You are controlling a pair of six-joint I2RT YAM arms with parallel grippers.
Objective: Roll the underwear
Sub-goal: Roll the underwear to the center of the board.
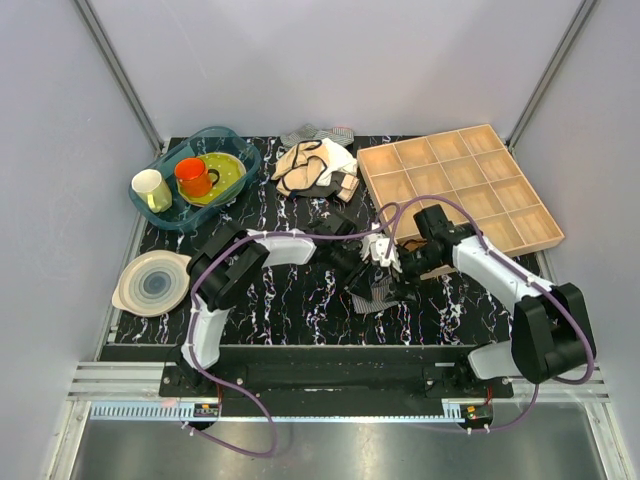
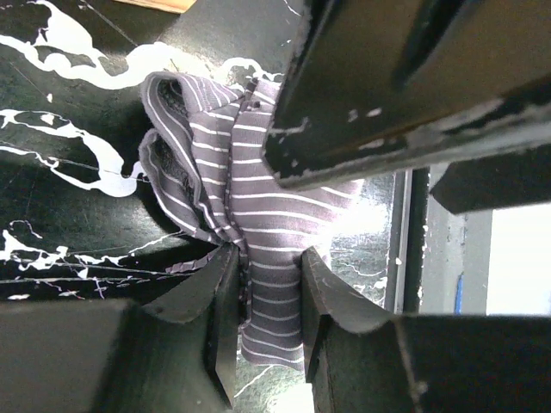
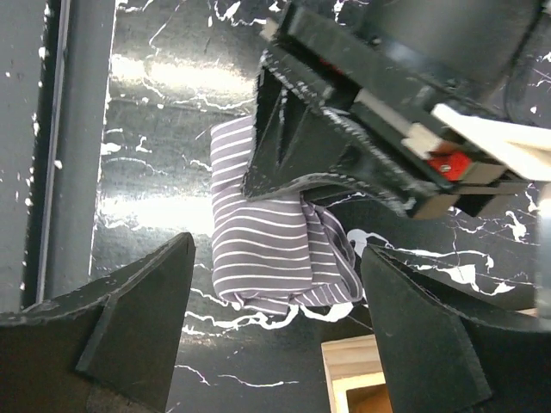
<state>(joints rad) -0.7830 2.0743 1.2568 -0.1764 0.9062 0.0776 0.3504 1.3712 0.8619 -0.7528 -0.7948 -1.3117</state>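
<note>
The underwear (image 2: 258,215) is clamped between the left gripper (image 2: 267,258) fingers, bunched on the table (image 2: 52,215). The right gripper (image 3: 277,258) is spread wide around the bundle, untouching; bare table is seen beside both fingers.

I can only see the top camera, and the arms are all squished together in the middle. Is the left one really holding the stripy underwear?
Observer: Yes. The left wrist view shows the left gripper shut on the striped underwear, with the fabric pinched tight in it.
Operator: Is the other one grabbing it too?
Observer: No. The right wrist view shows the right gripper open wide. The fabric sits in its gap and seems to touch neither side.
</note>
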